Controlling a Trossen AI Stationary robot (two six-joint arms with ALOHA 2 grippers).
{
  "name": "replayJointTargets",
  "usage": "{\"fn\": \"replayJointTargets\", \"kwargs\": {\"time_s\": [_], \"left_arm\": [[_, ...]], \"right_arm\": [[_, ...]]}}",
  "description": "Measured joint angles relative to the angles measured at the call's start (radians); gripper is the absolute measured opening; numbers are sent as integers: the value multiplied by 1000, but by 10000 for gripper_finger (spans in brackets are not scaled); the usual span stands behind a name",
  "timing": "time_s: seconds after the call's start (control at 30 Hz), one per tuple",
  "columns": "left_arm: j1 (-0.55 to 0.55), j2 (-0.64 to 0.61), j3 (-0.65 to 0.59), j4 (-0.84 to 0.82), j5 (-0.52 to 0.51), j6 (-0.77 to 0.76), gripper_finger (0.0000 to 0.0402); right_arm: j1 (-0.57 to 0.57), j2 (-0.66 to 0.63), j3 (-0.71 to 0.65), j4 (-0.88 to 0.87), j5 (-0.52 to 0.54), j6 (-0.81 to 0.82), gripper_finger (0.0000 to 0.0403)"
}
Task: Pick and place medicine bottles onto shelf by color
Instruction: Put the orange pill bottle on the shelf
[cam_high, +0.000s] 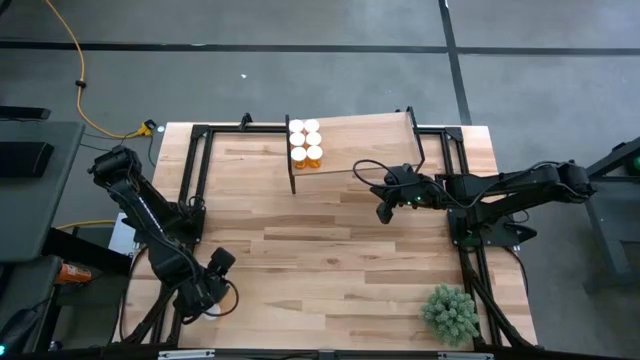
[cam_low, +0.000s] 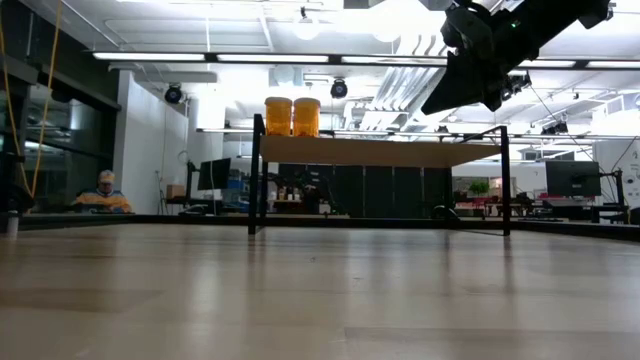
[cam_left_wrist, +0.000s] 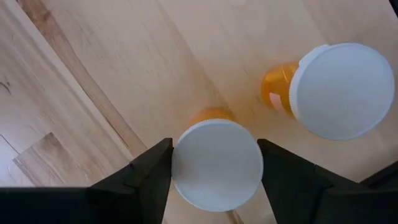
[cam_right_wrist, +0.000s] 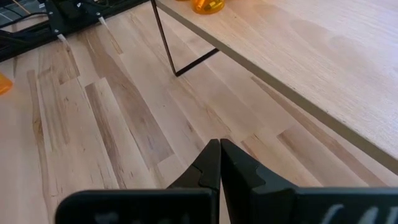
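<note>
Risk at this moment is concentrated at the left gripper (cam_left_wrist: 214, 168), which is seen in the left wrist view closed on a white-capped medicine bottle (cam_left_wrist: 216, 165); its fingers (cam_left_wrist: 146, 174) hold the cap from either side. A second bottle (cam_left_wrist: 339, 90) stands just beside the first. If the fingers have closed off-centre, the round cap could be squeezed out sideways and the bottle tipped — and the neighbour could be knocked over by the outer finger, since little room is left between the two.

In the high view the left gripper (cam_high: 215, 272) is placed near the table's front-left corner, well apart from the shelf (cam_high: 370, 140), where a cluster of bottles (cam_high: 305, 141) has already been set at the left end. A long carry is therefore judged to be needed, and a weak grip on a smooth cap could be lost along the way. On arrival, the standing cluster could be toppled if the new bottle is lowered too close.

The right gripper (cam_right_wrist: 219, 163) is held pressed together, empty, just in front of the shelf — a possible obstacle if paths are crossed
</note>
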Motion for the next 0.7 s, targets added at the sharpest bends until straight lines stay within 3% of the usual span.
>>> {"fn": "replayJointTargets", "kwargs": {"time_s": [0.17, 0.33, 0.53, 0.7], "left_arm": [[44, -3, 34, -54, 0, 36, 207], [165, -21, 118, -170, -15, 199, 207], [394, -85, 222, -249, -136, 481, 207], [623, -103, 343, -203, -149, 646, 207]], "right_arm": [[0, 0, 0, 0, 0, 0, 0], [0, 0, 0, 2, 8, 3, 0], [0, 0, 0, 23, 45, 45, 0], [1, 0, 0, 147, 34, 20, 0]]}}
